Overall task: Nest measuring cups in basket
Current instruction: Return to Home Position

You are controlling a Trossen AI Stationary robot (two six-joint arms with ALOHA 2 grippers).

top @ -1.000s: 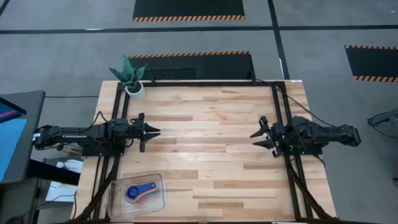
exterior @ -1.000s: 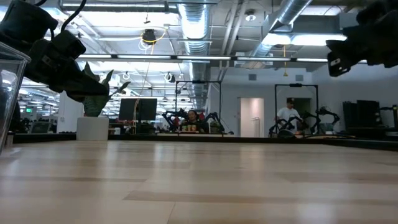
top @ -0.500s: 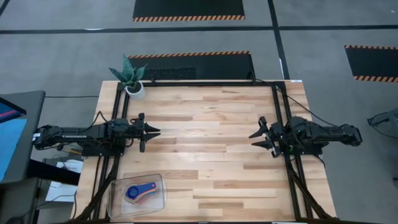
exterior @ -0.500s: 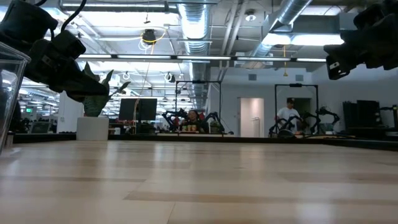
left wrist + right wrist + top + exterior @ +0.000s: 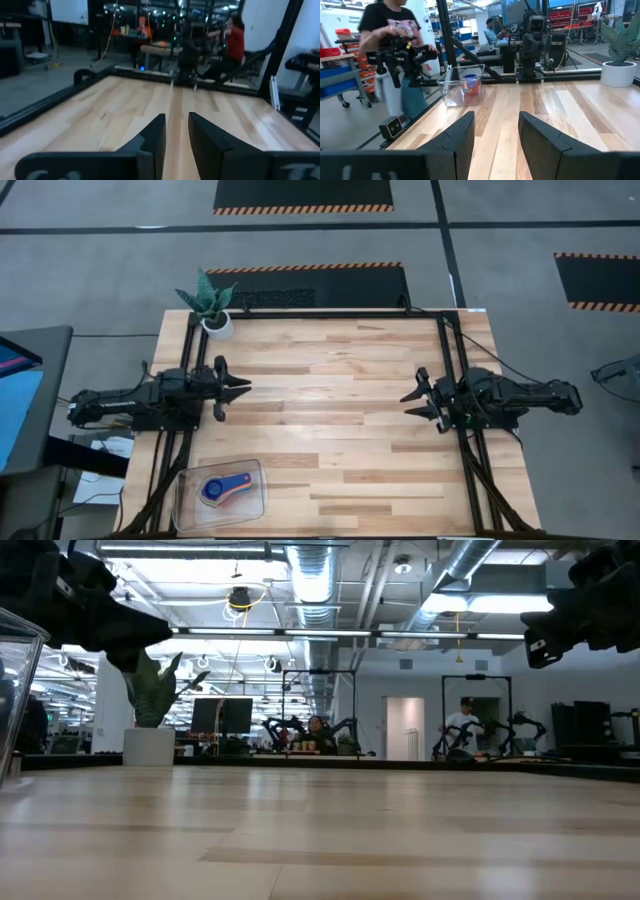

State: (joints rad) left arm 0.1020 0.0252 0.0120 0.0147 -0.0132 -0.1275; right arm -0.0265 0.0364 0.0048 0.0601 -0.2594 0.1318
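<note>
Table [image 5: 330, 380]: basket [image 5: 256, 478], stacked cups [image 5: 222, 488], lower ones hidden.

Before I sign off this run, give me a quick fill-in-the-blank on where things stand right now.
The top measuring cup in the basket is coloured ___.
The basket sits on the ___ arm's side of the table.
The left gripper and the right gripper each hold ___.
Missing words: blue; left; nothing.
</note>
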